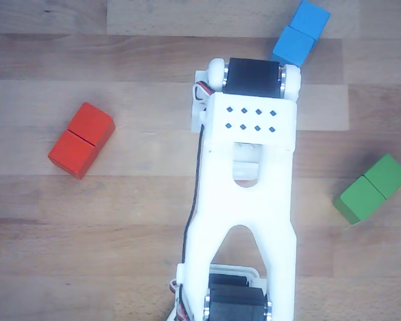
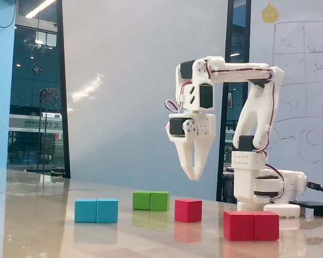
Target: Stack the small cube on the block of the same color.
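Note:
The small red cube [image 2: 188,209] sits on the table in the fixed view; in the other view it is hidden under the arm. The red oblong block [image 2: 251,225] with a seam lies in front and to the right of it, and shows at the left in the other view [image 1: 81,139]. My gripper [image 2: 195,175] points straight down, well above the small cube and slightly to its right. Its jaws are shut and hold nothing. In the other view only the white arm [image 1: 247,167] shows, not the fingertips.
A blue oblong block [image 2: 96,210] lies at the left of the fixed view and at the top right of the other view [image 1: 301,32]. A green oblong block [image 2: 151,200] lies behind the cube, at the right in the other view [image 1: 371,188]. The arm's base [image 2: 261,185] stands at the right.

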